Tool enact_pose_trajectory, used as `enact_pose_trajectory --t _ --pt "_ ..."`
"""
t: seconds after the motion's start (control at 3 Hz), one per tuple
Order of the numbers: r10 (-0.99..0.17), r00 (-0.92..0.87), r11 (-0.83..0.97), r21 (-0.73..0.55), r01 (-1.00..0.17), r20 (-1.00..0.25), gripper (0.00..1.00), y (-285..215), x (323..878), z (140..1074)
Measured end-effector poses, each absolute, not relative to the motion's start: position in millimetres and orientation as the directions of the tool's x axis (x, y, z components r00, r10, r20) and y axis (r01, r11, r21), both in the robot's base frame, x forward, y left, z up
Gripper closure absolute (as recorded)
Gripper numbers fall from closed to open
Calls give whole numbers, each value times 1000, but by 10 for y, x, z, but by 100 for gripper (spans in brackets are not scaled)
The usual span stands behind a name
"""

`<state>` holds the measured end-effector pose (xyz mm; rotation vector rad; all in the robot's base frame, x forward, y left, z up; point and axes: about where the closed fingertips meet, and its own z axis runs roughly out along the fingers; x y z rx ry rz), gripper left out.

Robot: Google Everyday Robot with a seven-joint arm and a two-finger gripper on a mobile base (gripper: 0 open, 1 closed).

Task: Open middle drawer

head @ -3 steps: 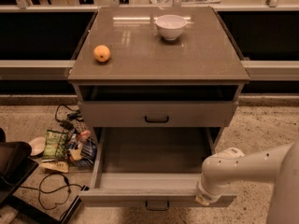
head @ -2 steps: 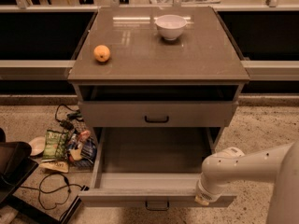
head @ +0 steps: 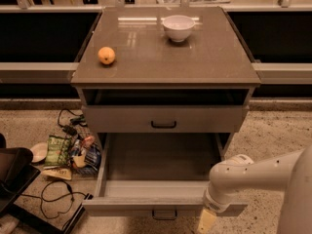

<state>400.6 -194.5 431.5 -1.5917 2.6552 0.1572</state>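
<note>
Jaws at front right end of open middle drawer (head: 136,206).

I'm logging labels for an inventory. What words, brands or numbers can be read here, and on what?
On the green packet, on the floor left of the cabinet: print, too blurred to read.
On the wrappers beside it: print, too blurred to read.
On the bowl, orange, top drawer and open middle drawer: none.
On the hand, at the middle drawer's front right edge: none.
</note>
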Motion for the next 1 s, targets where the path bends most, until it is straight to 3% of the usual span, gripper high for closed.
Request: enact_pose_trajectory --t 0.33,1.0 --pt "-877 -471 466 76 -882 -95 0 -1951 3989 4287" --pt "-839 -534 513 172 -841 -108 50 -1897 3409 4069"
